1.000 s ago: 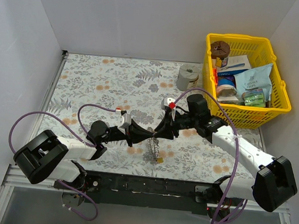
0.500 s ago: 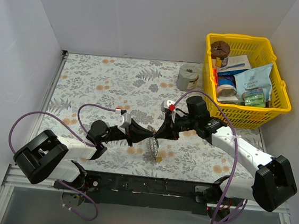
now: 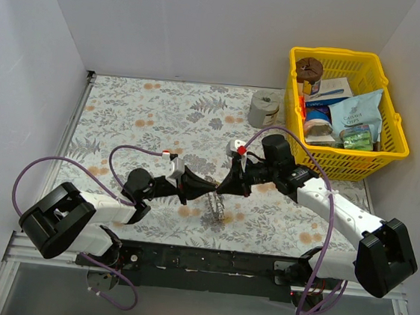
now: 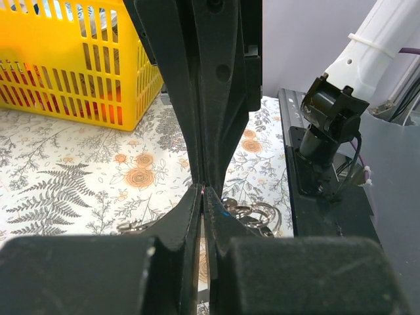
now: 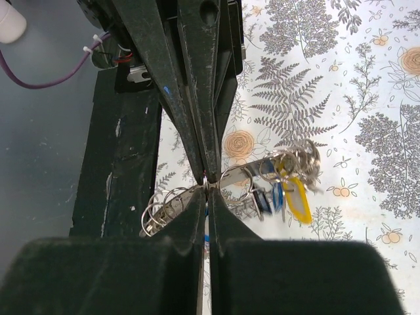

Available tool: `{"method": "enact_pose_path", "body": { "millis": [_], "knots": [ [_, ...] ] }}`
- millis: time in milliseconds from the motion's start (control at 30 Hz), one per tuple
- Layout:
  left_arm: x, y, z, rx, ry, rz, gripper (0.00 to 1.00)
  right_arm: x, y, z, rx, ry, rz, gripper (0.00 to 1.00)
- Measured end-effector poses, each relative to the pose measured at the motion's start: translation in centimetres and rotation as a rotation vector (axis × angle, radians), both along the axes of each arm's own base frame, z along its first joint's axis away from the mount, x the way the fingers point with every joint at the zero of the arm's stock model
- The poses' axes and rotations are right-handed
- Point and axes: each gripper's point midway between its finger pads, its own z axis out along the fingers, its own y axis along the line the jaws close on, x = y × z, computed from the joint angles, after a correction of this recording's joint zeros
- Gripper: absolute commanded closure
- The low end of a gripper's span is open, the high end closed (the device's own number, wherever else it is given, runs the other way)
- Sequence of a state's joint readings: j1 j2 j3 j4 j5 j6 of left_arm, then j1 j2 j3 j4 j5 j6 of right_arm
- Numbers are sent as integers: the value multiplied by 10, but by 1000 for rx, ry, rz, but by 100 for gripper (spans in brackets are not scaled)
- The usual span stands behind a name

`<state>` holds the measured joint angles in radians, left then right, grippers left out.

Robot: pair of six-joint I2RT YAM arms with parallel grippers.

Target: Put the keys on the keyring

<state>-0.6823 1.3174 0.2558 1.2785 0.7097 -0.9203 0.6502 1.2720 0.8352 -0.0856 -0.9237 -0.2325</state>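
Note:
The keyring (image 3: 218,206) hangs edge-on above the floral table, pinched where my two grippers meet tip to tip. My left gripper (image 3: 208,190) comes in from the left and is shut on its rim. My right gripper (image 3: 225,188) comes in from the right, shut on the same spot. In the right wrist view the keyring's flat grey band (image 5: 239,172) carries several small wire rings (image 5: 161,203), a yellow-headed key (image 5: 298,200) and a blue-headed key (image 5: 277,195) dangling at its right end. The left wrist view shows only loose rings (image 4: 252,213) behind my shut left gripper (image 4: 202,190).
A yellow basket (image 3: 390,158) full of packets stands at the back right, with a grey roll (image 3: 263,107) just left of it. The black mounting rail (image 3: 206,261) runs along the near edge. White walls close in the table on three sides.
My right gripper has closed and moved slightly left onto the keyring next to the left gripper's tips. The keyring and its keys have swung a little. The left gripper stayed shut.

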Motion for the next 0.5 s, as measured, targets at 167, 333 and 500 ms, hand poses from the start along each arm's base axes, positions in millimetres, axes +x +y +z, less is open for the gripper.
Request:
{"method": "enact_pose_path", "body": {
  "millis": [167,333,500],
  "knots": [
    [1,0,-3,12,11,3,100,0,0,-4,-10,12,-2,99],
    [6,-4,-15,83,33,1,54,7,-3,-17,-81,36,-43,99],
    [11,-9,-1,131,-32,-9,44,24,-10,-26,-216,45,-118,99]
  ]
}}
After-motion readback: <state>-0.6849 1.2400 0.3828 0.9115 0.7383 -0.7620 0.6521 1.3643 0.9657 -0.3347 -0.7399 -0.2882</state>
